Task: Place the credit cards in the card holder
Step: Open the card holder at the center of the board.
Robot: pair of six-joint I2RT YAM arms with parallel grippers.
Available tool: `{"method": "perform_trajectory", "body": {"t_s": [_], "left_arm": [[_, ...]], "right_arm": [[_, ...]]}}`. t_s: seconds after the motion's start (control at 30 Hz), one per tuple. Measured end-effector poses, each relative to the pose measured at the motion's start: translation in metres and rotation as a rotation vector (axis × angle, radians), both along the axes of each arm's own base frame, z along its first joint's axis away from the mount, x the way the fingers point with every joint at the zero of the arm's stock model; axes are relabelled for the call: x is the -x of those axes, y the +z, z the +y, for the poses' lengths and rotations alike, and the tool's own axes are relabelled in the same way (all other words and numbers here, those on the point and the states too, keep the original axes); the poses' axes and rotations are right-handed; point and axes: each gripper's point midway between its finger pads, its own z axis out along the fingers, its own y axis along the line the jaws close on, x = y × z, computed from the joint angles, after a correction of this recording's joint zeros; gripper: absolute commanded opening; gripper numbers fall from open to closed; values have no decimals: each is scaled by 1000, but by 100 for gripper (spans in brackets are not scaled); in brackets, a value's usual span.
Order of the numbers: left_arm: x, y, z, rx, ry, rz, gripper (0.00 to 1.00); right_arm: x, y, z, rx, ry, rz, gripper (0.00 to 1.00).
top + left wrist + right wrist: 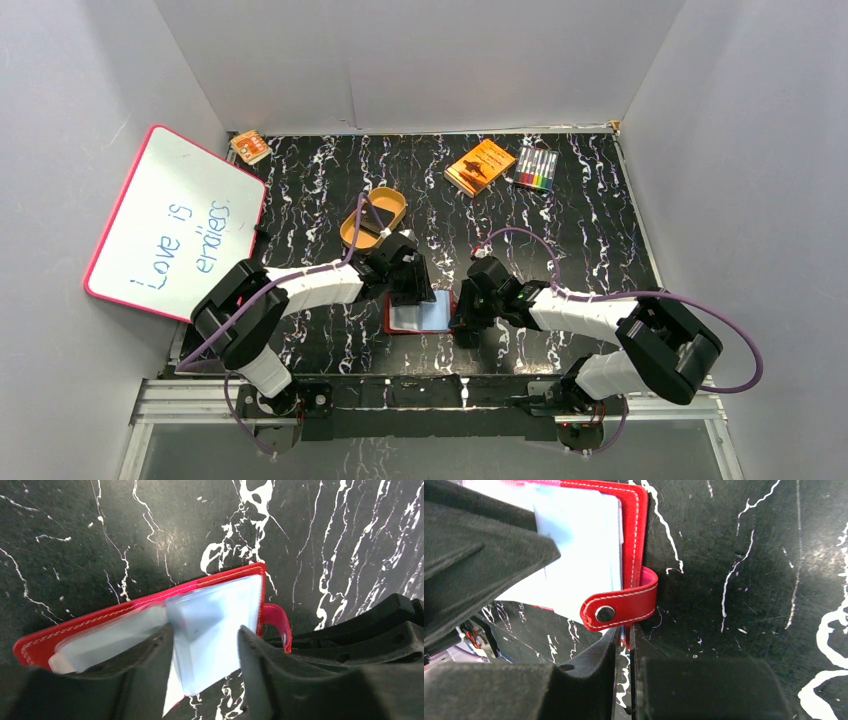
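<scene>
The card holder [420, 315] lies open near the middle of the counter's [600, 230] near edge, pale pockets up. The right claw [625, 636] is pinched almost closed on its edge beside the snap strap [619, 605], pinning that side. The left claw [205, 630] stands half open astride a pocket leaf, gripping nothing. No credit cards show plainly. To do this well, the right should pin without dragging, and the left should rise straight clear so the leaves do not flip.
</scene>
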Motion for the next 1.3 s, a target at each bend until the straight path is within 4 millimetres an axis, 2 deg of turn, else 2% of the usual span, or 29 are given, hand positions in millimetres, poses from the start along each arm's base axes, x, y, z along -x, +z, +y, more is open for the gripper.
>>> {"method": "perform_trajectory", "body": {"t_s": [0.13,0.37,0.5,0.73,0.9,1.13,1.23,1.3], "left_arm": [[-2,-6,2,-30,-4,-2,19],[-2,-11,8,-48,14,0,2],[-2,-12,9,-52,20,1,0],[-2,-13,8,-39,25,-4,0],[-2,-13,7,-29,31,-6,0],[-2,-13,7,-19,40,-7,0],[-2,-13,7,-14,43,-9,0],[-2,-13,7,-12,45,-9,0]], "right_arm": [[1,0,1,-3,1,8,17],[2,0,0,-2,0,12,17],[3,0,0,-1,0,14,19],[6,3,-8,26,-4,9,30],[7,19,-17,30,3,-36,31],[-14,63,2,-47,21,-150,28],[-22,67,12,-74,26,-160,25],[-26,62,15,-75,20,-148,22]]}}
